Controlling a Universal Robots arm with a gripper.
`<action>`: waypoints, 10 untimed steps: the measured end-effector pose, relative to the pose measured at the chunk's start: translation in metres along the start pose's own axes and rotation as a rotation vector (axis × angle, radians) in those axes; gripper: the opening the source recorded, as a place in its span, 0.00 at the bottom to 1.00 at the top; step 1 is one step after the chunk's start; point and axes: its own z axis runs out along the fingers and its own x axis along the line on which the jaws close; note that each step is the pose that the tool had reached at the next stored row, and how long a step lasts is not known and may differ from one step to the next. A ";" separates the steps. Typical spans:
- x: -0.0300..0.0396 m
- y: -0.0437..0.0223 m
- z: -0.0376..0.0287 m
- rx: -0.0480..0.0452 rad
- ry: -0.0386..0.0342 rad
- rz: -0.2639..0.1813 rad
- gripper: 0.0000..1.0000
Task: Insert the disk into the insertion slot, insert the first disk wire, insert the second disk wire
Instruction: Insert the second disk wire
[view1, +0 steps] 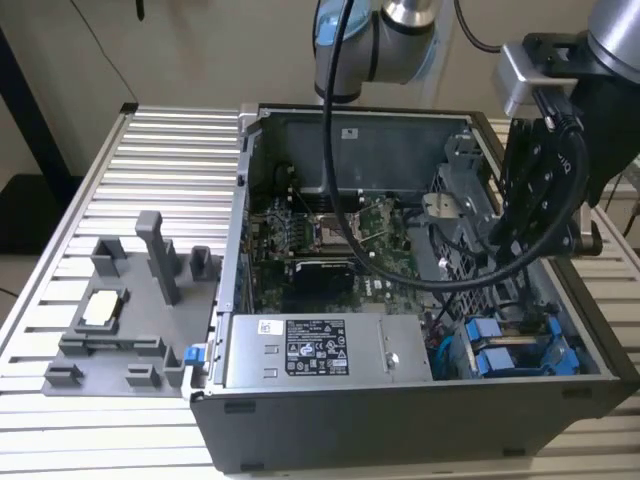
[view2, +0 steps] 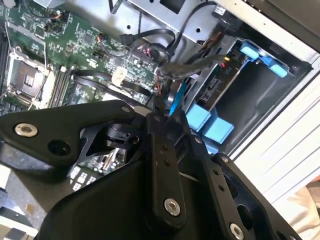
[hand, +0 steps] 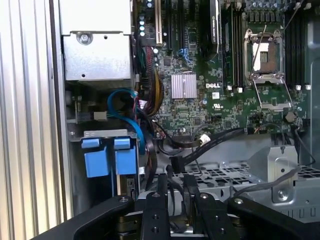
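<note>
Grey ribbed slats are laid as the table (view1: 160, 150), on which an open computer case (view1: 400, 420) is set, with a grey plastic fixture (view1: 130, 300) placed beside it toward the exterior view's left. Inside the case a green circuit board (hand: 200, 100) is exposed, and a grey power box (view1: 320, 350) with a white sticker is mounted along the near wall. At the corner of the case toward the exterior view's right the slot (view1: 562, 352) is found, and the disk (hand: 125, 161) appears to be seated in it, shown by the two blue tabs of its carrier side by side; its silver body is hidden. A blue cable (hand: 131, 117) is curved past the tabs. The gripper (hand: 175, 179) is held near the top of the case above the perforated cage (hand: 225, 175), near the slot, with a black plug (hand: 175, 164) just ahead of its tip. The gripper is partly open, but whether it is gripping that plug cannot be told.
</note>
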 end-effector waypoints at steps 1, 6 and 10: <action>-0.0013 0.0008 0.0002 0.0004 0.0036 -0.001 0.28; -0.0049 0.0038 0.0011 0.0012 0.0147 -0.021 0.28; -0.0048 0.0068 0.0021 0.0070 0.0205 -0.036 0.28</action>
